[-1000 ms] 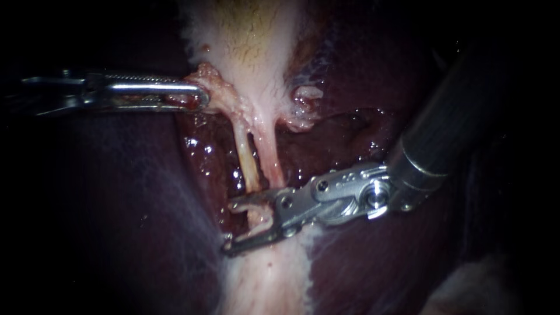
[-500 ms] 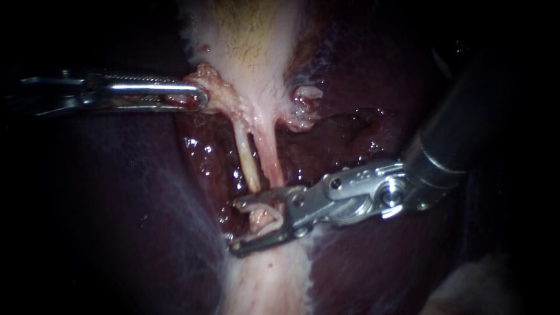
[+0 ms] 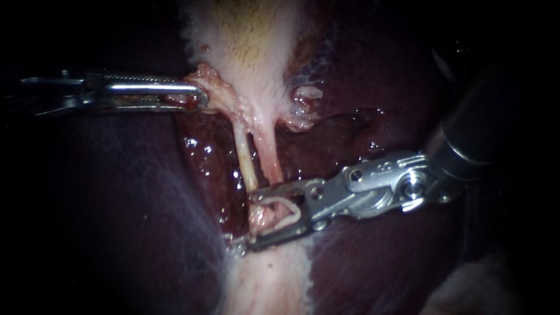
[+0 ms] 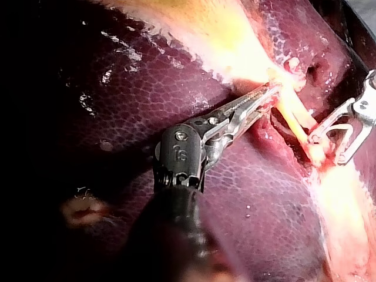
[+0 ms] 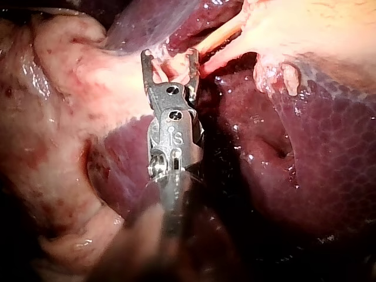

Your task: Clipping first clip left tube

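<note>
Two tubes run down from the pale gallbladder [image 3: 245, 35]: the thin yellowish left tube [image 3: 246, 160] and the pinker right tube [image 3: 269, 157]. My left instrument [image 3: 198, 96] comes in level from the left, its jaws shut on the tissue at the gallbladder's neck [image 4: 267, 97]. My right instrument [image 3: 252, 220] lies at the tubes' lower end. Its jaws stand apart and carry an open white clip [image 3: 297, 210]. A pink stump of tissue where the tubes end lies between the clip's legs [image 5: 169, 56]. In the left wrist view the clip [image 4: 332, 130] sits just beside the tubes' ends.
Dark red liver [image 3: 116, 204] surrounds the tubes on both sides, wet and glistening behind them. A pale band of tissue [image 3: 268, 280] continues below the right instrument's jaws. A ragged pale tag [image 3: 303, 99] hangs right of the gallbladder's neck.
My right instrument has slid to the right along the tissue, carrying the clip with it, so its jaw tips now sit at the tubes instead of past them. The left instrument has not moved.
</note>
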`<state>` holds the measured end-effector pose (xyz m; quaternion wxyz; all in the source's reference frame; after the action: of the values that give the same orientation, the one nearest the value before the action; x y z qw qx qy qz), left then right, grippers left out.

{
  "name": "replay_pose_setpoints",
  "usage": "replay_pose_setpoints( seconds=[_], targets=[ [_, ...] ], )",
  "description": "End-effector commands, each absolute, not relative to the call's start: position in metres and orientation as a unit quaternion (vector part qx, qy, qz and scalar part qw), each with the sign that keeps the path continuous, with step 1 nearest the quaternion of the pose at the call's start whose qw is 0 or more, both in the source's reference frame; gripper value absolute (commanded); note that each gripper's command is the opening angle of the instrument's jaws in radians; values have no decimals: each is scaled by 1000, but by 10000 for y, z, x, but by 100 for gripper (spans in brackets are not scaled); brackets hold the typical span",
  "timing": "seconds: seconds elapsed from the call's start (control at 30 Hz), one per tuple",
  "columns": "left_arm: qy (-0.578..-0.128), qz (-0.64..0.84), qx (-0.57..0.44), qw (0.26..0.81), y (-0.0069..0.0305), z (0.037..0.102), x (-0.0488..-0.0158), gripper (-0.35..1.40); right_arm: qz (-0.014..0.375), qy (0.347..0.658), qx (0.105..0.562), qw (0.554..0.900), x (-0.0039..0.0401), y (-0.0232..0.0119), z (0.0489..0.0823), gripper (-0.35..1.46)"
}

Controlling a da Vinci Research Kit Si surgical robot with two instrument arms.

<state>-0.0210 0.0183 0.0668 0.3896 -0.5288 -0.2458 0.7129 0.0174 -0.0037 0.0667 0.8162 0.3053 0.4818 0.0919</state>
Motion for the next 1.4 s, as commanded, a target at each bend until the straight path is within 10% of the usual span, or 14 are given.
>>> replay_pose_setpoints(
  seconds=[0.03, 1.4],
  targets=[
    [-246, 713, -529, 390, 183, 668, -210, -35, 93, 482, 304, 816, 172, -36, 668, 50],
    [-245, 713, -529, 390, 181, 665, -212, -35, 150, 497, 313, 795, 194, -17, 731, 50]
  ],
)
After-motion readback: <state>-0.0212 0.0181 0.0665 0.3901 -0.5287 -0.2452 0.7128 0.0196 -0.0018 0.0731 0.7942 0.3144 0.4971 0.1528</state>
